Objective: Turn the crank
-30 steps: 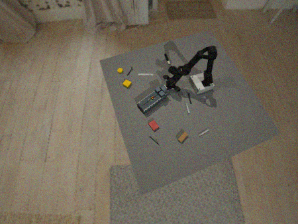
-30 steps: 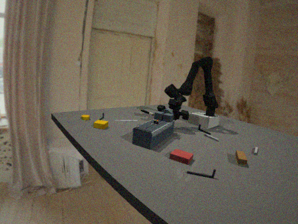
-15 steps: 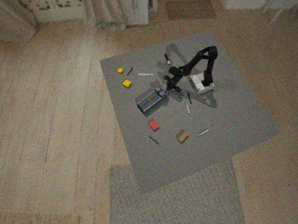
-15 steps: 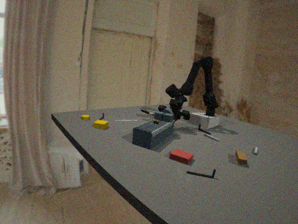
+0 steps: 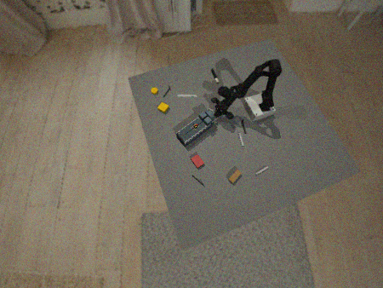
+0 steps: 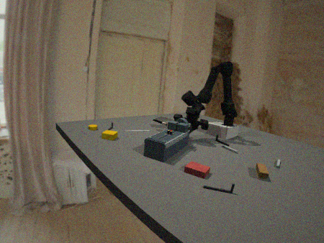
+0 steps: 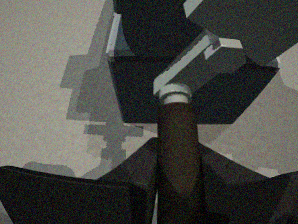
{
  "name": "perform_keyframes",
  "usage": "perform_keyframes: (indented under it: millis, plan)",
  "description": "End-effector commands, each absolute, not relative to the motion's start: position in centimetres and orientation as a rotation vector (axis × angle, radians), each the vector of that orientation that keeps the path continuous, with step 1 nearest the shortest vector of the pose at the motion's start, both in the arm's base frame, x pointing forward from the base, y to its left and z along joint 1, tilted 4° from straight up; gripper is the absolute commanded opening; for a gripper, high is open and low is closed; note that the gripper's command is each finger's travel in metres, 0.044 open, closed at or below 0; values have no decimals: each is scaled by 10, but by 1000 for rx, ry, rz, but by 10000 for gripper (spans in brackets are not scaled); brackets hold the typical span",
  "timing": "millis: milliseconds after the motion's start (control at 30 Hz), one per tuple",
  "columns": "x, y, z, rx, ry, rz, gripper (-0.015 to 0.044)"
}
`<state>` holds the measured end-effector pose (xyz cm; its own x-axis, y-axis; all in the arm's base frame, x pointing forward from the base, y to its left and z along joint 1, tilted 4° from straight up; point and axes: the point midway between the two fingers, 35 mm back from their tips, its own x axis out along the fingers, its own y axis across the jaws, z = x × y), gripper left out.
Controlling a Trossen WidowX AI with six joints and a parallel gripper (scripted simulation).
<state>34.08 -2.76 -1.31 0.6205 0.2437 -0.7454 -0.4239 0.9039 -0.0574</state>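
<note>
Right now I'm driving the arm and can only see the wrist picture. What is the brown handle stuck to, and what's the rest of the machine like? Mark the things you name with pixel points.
Observer: The handle (image 7: 178,145) is on the crank of a long blue-grey box (image 5: 193,131) (image 6: 165,145), with a small orange-red mark (image 5: 196,126) (image 6: 170,131) on its top.
Operator: Is anything lying near the box?
Observer: Yes, a red block (image 5: 197,160) (image 6: 196,170) lies beside it, not touching it.
Operator: And where's my arm standing?
Observer: On a white base (image 5: 269,114) (image 6: 234,134), and the gripper (image 5: 218,112) is at the end of the box nearest that base.
</note>
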Motion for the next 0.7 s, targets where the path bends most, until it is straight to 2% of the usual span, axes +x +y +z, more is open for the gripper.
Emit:
perform_keyframes:
  millis: [0,667]
  plan:
    - [337,-20,-9,-232,813,406,0]
    - [334,-10,14,-231,813,406,0]
